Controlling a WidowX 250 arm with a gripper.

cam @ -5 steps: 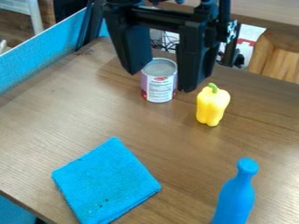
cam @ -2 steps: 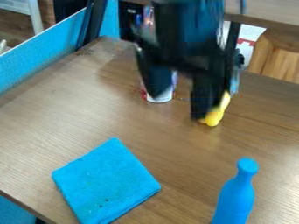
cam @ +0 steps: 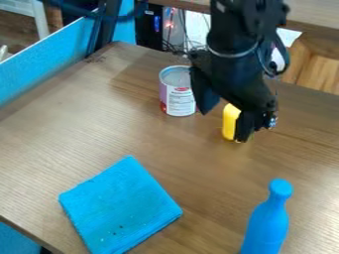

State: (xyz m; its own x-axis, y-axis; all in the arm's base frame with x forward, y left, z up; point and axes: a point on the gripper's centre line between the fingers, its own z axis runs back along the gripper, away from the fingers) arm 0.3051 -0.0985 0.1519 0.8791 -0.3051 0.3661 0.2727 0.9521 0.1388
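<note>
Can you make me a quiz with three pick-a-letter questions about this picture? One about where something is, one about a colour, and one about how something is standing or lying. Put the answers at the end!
1. Where is the black gripper?
A) Under a chair
B) Inside a drawer
C) By the yellow pepper

2. What colour is the bottle?
A) Blue
B) Red
C) Green

3. How is the can?
A) Lying on its side
B) Standing upright
C) Squashed flat

Answers:
1. C, because the gripper hangs right at the pepper and hides part of it.
2. A, because the bottle is blue from its top down.
3. B, because its round end faces up and its label faces us.
</note>
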